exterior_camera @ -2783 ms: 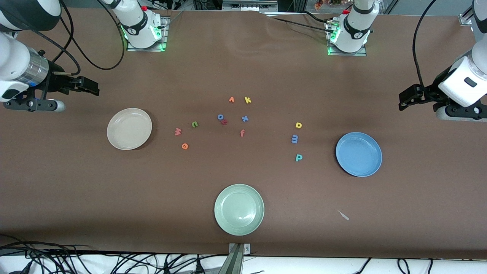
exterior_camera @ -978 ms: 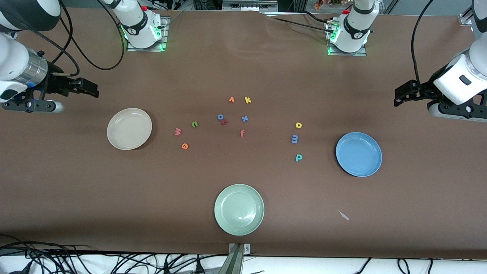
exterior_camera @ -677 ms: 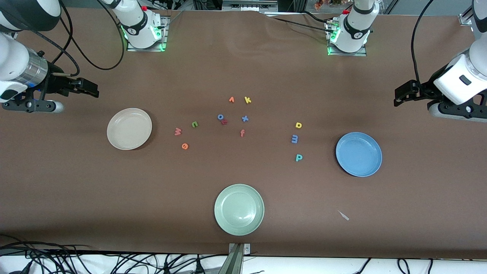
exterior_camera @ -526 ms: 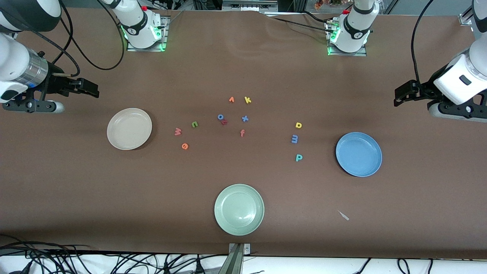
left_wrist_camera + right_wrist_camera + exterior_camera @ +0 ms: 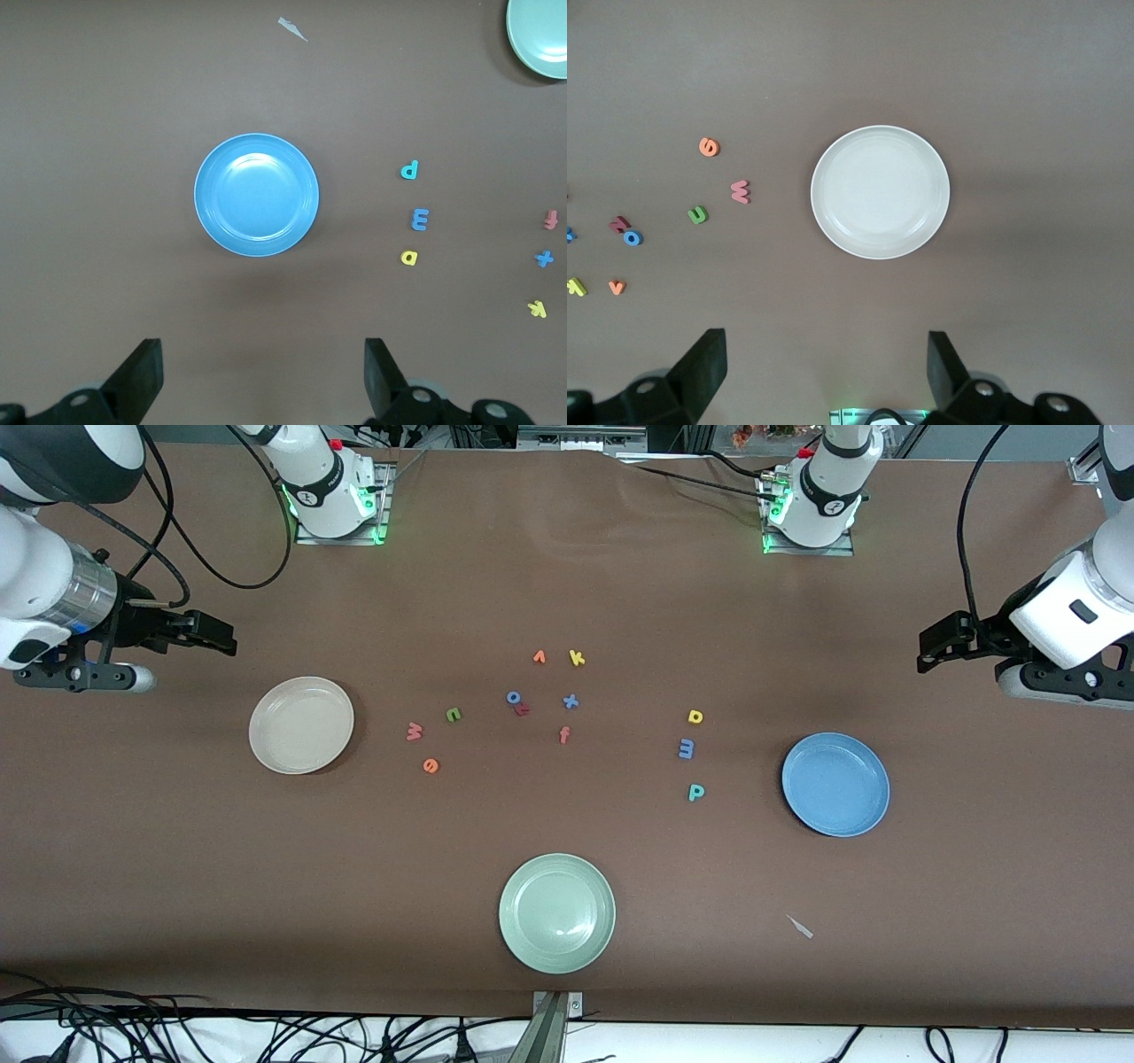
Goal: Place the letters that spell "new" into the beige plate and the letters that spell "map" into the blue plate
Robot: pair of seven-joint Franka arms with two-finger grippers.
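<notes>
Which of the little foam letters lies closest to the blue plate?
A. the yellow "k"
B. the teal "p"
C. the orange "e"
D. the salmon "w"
B. The teal "p" lies on the table just beside the blue plate, with the periwinkle "m" and yellow "a" a little farther from that plate; the other three named letters lie toward the right arm's end of the table.
</notes>
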